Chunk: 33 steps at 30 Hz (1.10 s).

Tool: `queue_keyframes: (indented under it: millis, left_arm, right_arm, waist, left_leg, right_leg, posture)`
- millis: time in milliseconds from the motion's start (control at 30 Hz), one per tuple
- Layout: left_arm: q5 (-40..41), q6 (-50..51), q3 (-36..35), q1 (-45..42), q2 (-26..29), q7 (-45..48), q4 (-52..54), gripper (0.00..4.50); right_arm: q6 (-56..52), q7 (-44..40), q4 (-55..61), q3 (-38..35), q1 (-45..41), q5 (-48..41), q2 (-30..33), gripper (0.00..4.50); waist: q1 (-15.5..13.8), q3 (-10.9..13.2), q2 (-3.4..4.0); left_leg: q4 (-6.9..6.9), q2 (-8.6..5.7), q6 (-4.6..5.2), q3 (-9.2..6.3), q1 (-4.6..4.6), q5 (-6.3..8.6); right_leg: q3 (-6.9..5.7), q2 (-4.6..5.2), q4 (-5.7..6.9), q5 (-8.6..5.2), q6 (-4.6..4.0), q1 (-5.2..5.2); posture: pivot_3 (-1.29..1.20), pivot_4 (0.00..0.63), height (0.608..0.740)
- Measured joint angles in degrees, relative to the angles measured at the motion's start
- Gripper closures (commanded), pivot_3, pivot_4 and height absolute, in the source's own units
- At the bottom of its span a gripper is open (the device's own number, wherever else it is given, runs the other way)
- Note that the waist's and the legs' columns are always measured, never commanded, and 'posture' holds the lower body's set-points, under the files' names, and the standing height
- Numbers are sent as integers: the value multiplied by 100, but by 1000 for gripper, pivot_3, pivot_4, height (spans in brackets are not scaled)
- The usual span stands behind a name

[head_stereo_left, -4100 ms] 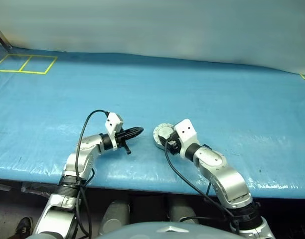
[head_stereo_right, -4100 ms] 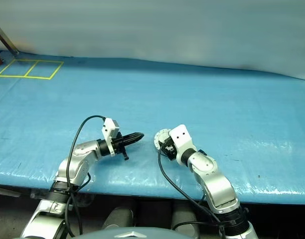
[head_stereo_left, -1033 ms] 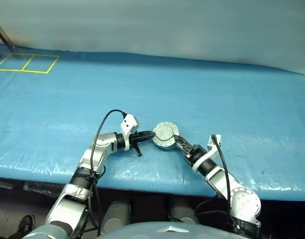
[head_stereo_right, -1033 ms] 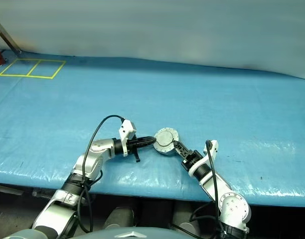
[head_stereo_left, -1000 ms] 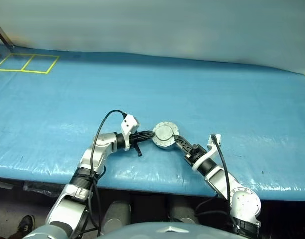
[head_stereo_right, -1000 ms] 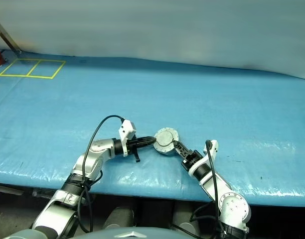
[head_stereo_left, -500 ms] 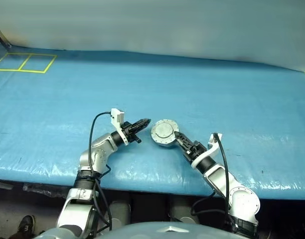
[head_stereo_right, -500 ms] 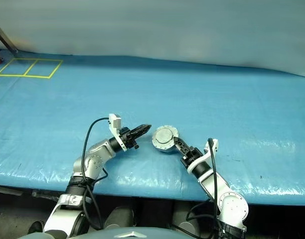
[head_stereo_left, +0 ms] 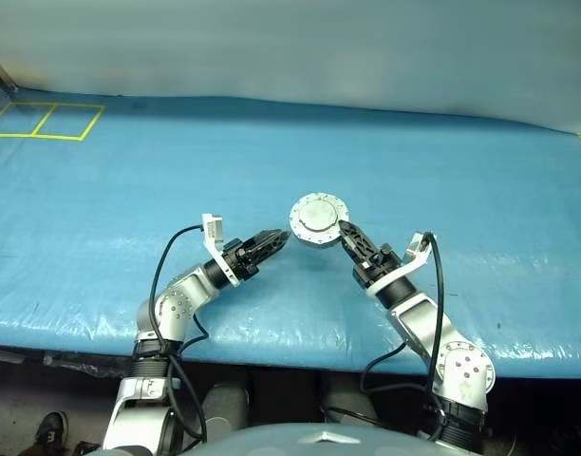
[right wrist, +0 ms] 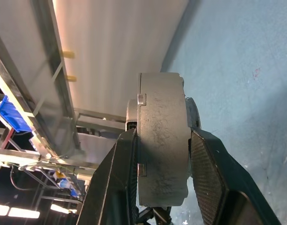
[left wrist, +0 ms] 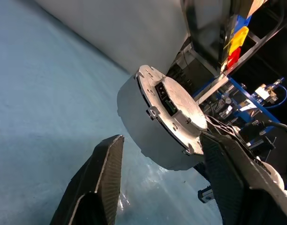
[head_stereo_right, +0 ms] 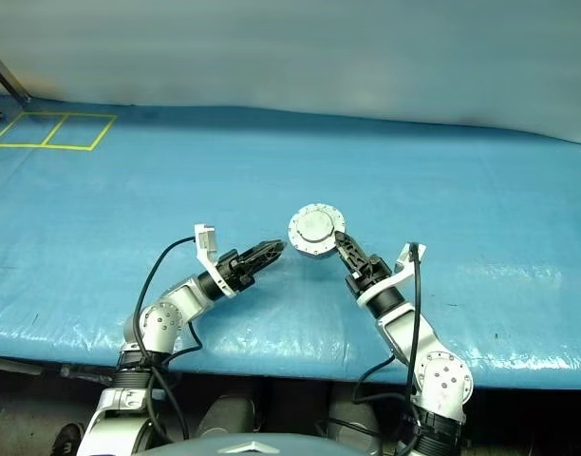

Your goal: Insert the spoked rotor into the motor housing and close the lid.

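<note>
The motor housing (head_stereo_left: 316,221), a round silver can with its lid seated on it, is held up off the bench (head_stereo_left: 480,180) near the middle of the scene, its flat face turned toward the head camera. The right claw (head_stereo_left: 347,234) pinches it by the edge: in the right wrist view the two black fingers (right wrist: 207,183) press against the can's opposite flat faces, with the grey side wall (right wrist: 162,145) standing between them. The left claw (head_stereo_left: 276,237) sits just to the left of the housing, pointing at it but not touching, a small gap showing between its tips and the can's rim. Its fingers (left wrist: 103,173) are spread apart in the left wrist view, framing the housing without contact. The bench is covered in a blue sheet, and yellow tape squares (head_stereo_left: 46,121) mark its far left corner, well away from both claws.
</note>
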<state>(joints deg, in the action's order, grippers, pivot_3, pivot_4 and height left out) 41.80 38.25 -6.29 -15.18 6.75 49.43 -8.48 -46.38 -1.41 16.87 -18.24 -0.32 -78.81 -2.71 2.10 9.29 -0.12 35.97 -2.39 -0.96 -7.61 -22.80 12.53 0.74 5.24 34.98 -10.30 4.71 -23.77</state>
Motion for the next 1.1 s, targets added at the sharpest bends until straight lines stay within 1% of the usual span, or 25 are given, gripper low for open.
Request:
queue_keyframes:
  millis: [33,100,233,433,533,900,1000,1100]
  left_arm:
    - [12,15,-5,6,-3,-25,0,38]
    - [169,142,-83,1,-62,-102,-1,38]
    - [932,855,-449,-104,-291,-269,-44,38]
    - [1468,1272,-720,-183,-566,-537,-233,38]
    - [1563,1361,-770,-189,-656,-576,-263,38]
    - [1464,1282,-636,-275,-709,-530,-453,38]
    - [1439,1206,-580,-276,-723,-442,-453,594]
    - [1460,1122,-571,-279,-774,-381,-465,1583]
  right_arm:
    - [4,11,0,4,-17,-33,18,3236]
    - [15,20,0,24,-44,-92,49,3236]
    - [14,20,2,206,-60,-253,155,3236]
    - [16,37,130,448,-55,-313,250,3236]
    - [16,36,200,561,-44,-349,277,3236]
    - [16,-21,419,984,88,-359,470,3236]
    - [25,-34,419,1040,112,-352,508,3236]
    - [66,-38,417,1063,145,-317,541,3236]
  waist:
    - [-1,0,0]
    - [-3,0,0]
    - [0,0,-1]
    - [-1,1,-1]
    - [-2,1,-2]
    - [-7,1,-2]
    - [-8,1,-2]
    - [-12,1,-2]
  left_leg:
    - [0,0,0,0,0,0]
    - [0,0,0,0,0,0]
    - [0,1,0,-1,0,0]
    - [1,0,0,0,-1,0]
    - [1,0,0,1,0,0]
    - [1,-1,0,0,0,0]
    - [1,-1,0,0,-1,0]
    - [1,-1,0,1,-1,0]
  right_leg:
    - [0,0,0,0,0,0]
    - [0,0,0,0,0,0]
    - [0,-1,0,0,0,0]
    - [0,-1,-2,0,0,1]
    - [0,-1,-2,0,0,2]
    - [0,-1,-4,-1,-2,3]
    - [0,-1,-4,-1,-3,2]
    - [1,0,-4,-1,-3,2]
  posture:
    - [0,150,740]
    - [0,150,740]
    - [0,150,740]
    - [0,150,740]
    - [0,150,740]
    - [0,150,740]
    - [0,150,740]
    - [0,150,740]
